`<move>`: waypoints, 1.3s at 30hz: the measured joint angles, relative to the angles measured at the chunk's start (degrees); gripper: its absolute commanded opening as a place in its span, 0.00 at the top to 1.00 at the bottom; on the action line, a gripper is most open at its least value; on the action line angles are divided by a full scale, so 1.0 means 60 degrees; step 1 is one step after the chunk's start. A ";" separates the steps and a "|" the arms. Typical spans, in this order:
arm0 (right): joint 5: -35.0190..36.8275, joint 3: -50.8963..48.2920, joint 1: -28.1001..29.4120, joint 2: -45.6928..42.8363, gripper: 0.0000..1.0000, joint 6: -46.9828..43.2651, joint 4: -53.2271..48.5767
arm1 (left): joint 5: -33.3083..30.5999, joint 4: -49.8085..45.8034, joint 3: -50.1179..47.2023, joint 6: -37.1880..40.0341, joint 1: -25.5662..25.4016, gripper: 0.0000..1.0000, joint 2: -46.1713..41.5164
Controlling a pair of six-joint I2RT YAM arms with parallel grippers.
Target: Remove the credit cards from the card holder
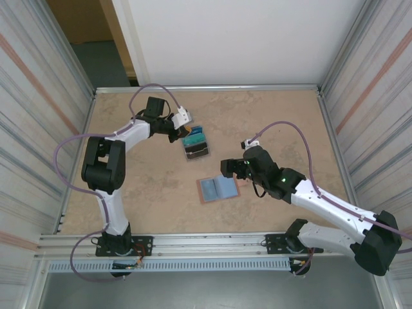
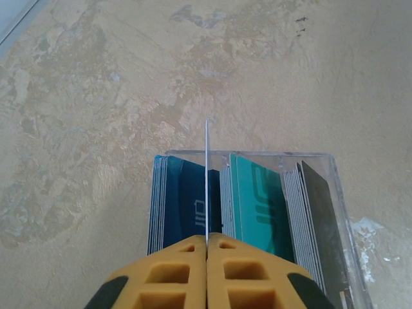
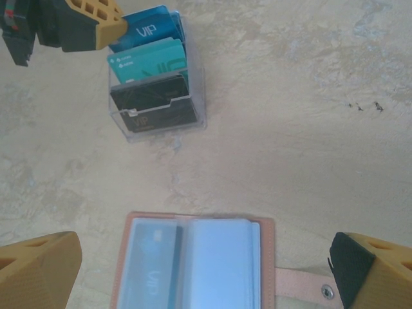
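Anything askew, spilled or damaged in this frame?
Nothing stands out. The card holder lies open and flat, cards stand neatly in the clear box, and the left gripper pinches one credit card edge-on over it.

Toward the far edge of the tabletop (image 1: 283, 116), left of centre, the clear card box (image 1: 196, 149) is capped by the left claw (image 2: 206, 241), which pinches a credit card (image 2: 206, 161). The open card holder (image 1: 217, 188) sits mid-tabletop between the spread fingers of the right claw (image 3: 206, 257); the far right corner lies bare.

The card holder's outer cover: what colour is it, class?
The card holder is salmon pink; clearest in the right wrist view.
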 measured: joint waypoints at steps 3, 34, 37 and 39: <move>0.0007 0.0000 0.0091 0.0124 0.01 0.0000 -0.0084 | -0.0131 -0.0004 0.0000 -0.0011 0.0000 0.78 0.0000; -0.0055 0.2539 0.2422 0.5155 0.59 0.0291 -0.1636 | -0.7122 0.3792 -0.6907 -0.6328 -0.1486 0.01 -0.6998; -0.0171 0.2969 0.2503 0.5825 0.57 0.0277 -0.1741 | -0.7883 0.3705 -0.7490 -0.7180 -0.1486 0.01 -0.7865; -0.0255 0.3166 0.2517 0.6211 0.54 0.0248 -0.1789 | -0.8251 0.3643 -0.7752 -0.7606 -0.1490 0.01 -0.8371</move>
